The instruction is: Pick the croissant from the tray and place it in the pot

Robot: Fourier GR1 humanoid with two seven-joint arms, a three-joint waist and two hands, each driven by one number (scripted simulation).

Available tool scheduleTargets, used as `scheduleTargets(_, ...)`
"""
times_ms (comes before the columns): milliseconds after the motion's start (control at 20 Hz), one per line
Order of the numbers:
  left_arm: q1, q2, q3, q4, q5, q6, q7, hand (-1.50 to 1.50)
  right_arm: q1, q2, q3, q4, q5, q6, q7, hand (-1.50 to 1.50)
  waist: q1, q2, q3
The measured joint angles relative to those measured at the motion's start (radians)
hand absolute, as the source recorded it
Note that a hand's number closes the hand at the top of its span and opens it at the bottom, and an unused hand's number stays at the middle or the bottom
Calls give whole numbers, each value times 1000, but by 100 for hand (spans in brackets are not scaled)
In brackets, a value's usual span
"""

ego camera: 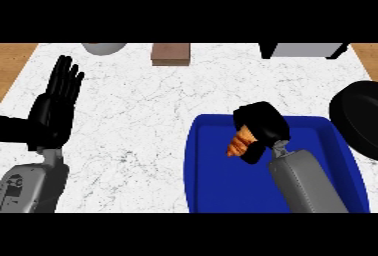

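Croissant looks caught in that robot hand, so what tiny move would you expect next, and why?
Probably lift it a little. The right robot hand is curled round the croissant above the tray, and the pot sits to the right.

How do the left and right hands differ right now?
The left hand is open, fingers straight and pointing up; the right hand is curled round the croissant. The left rests over the white counter at the view's left; the right is over the blue tray. Both are black on grey forearms.
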Motion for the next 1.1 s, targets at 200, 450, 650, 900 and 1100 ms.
scheduleTargets(200,-10,0,-6,2,1,-8,2,0,-120,71,-120,17,16,-101,283,150,28,4,1)
scheduleTargets(450,-21,-5,-19,7,-5,-10,7,0,-300,102,-198,44,146,-219,620,150,39,3,0)
scheduleTargets(650,-13,-8,-15,17,-4,-13,-3,0,-421,107,-215,76,279,-304,838,150,34,1,-1)
scheduleTargets(900,-16,2,6,24,0,-14,-3,0,-505,64,-242,107,409,-361,957,150,13,-2,0)
scheduleTargets(1100,-15,0,18,45,-3,-14,-15,0,-493,22,-270,53,444,-355,982,150,-5,-6,1)
